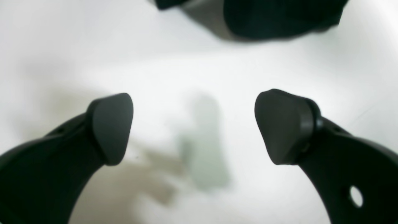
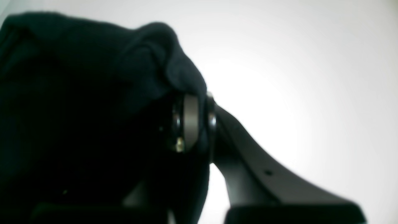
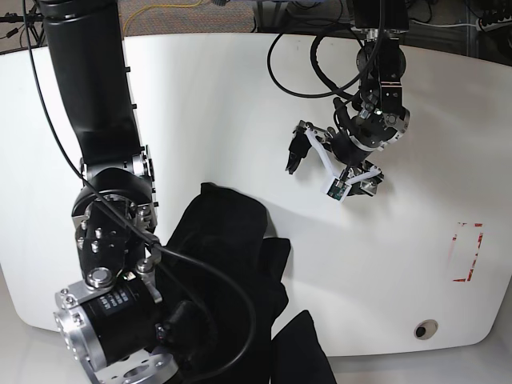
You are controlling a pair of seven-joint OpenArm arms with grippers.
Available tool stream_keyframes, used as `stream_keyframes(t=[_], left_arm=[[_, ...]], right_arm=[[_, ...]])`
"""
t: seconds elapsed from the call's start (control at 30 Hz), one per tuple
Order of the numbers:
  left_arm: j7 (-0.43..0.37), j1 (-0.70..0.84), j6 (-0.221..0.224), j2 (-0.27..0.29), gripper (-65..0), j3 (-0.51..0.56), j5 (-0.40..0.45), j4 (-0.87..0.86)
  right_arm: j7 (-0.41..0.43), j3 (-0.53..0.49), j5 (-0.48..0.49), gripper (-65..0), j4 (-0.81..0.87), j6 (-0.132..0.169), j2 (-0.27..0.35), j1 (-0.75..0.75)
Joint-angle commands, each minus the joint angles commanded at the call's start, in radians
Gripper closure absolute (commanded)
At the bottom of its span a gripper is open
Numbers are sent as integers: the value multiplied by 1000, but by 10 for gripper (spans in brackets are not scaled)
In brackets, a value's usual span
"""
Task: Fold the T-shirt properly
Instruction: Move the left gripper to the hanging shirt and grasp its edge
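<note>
The T-shirt (image 3: 232, 256) lies as a crumpled black heap near the table's front edge, left of centre in the base view; no print shows. My right gripper (image 2: 194, 124) is shut on a bunched fold of the T-shirt (image 2: 77, 109), and cloth drapes over one finger. In the base view that gripper (image 3: 186, 332) is mostly buried in the cloth. My left gripper (image 1: 192, 127) stands open over bare white table, with nothing between its fingers. The T-shirt's edge (image 1: 279, 18) shows only at the top of the left wrist view. In the base view the left gripper (image 3: 316, 174) hovers right of and behind the heap.
The white table (image 3: 216, 104) carries a red rectangular mark (image 3: 466, 252) at the right and a small dark hole (image 3: 424, 329) near the front right corner. The bulky right arm (image 3: 104, 160) rises along the left side. Cables (image 3: 312, 56) hang behind the left arm.
</note>
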Motion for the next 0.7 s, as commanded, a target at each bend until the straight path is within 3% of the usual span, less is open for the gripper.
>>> stream_keyframes(t=[0.7], left_arm=[[-2, -92, 5, 20, -625, 3, 0, -55]], right_arm=[[0, 0, 0, 0, 0, 0, -20, 0]])
